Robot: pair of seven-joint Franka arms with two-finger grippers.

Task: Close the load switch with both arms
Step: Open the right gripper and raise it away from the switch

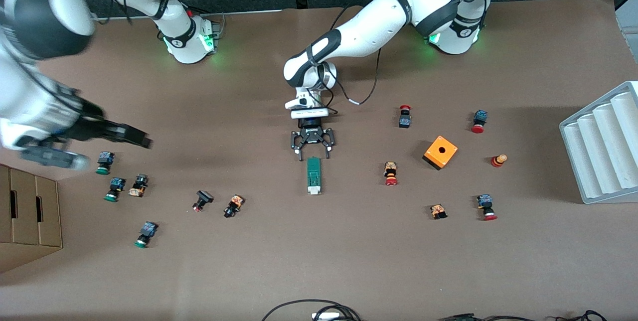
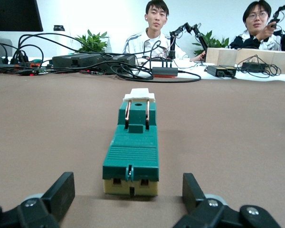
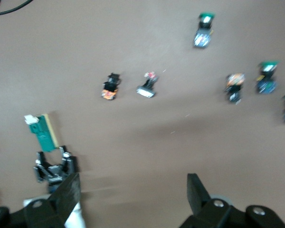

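Note:
The load switch (image 1: 313,175) is a slim green block lying flat mid-table, its white sliding piece at the end nearer the front camera. My left gripper (image 1: 313,151) hovers low at the switch's other end, open, with a finger on each side and touching nothing. In the left wrist view the switch (image 2: 132,147) lies just ahead of the left gripper (image 2: 128,194), whose black fingers (image 2: 61,191) stand wide apart. My right gripper (image 1: 132,135) hangs open in the air over the right arm's end of the table. The right wrist view shows the right gripper (image 3: 133,195) empty and the switch (image 3: 42,133) far off.
Small push buttons lie scattered toward both ends of the table, such as one (image 1: 233,206) and another (image 1: 391,173). An orange box (image 1: 440,152) with a hole and a grey stepped tray (image 1: 603,146) sit toward the left arm's end. A cardboard box (image 1: 27,216) stands at the right arm's end.

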